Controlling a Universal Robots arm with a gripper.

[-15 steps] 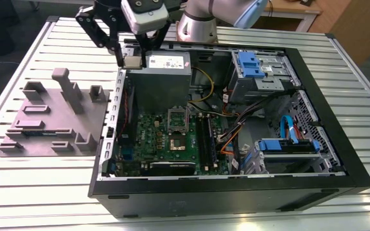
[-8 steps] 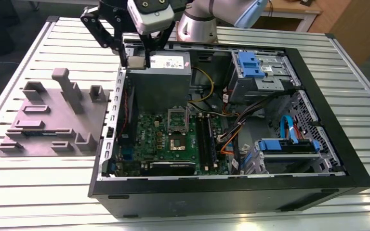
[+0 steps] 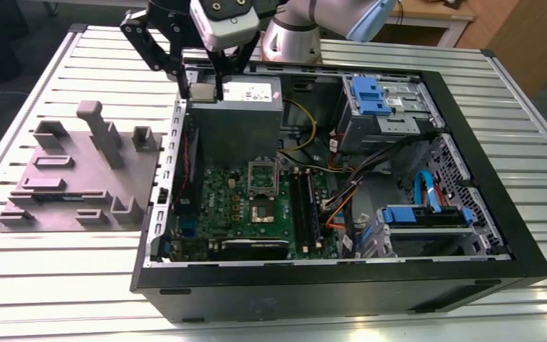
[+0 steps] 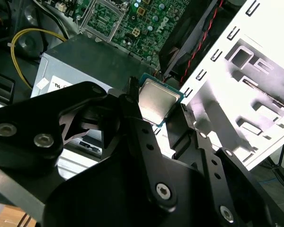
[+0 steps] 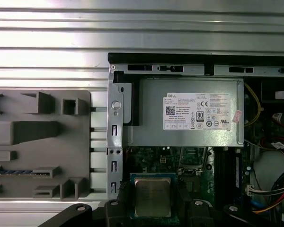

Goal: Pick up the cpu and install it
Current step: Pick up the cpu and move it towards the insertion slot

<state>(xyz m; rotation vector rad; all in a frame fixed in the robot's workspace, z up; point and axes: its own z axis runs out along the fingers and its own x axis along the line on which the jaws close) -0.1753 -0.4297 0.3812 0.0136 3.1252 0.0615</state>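
Transport step: black two-finger gripper (image 4: pixel 158 109) clamped on small square silver-topped cpu (image 5: pixel 152 196), above grey metal power-supply box (image 5: pixel 151 132) at case edge. Seating needs squaring to motherboard socket (image 3: pixel 260 208)

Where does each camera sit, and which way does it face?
Exterior view: off the robot, up high, looking down into the open computer case; the arm and gripper show above the power supply.
First wrist view: on the wrist, facing straight down on the power supply and motherboard; gripper shows.
Second wrist view: behind the gripper, facing obliquely along it.
Both wrist views share the cpu clamped in the gripper.
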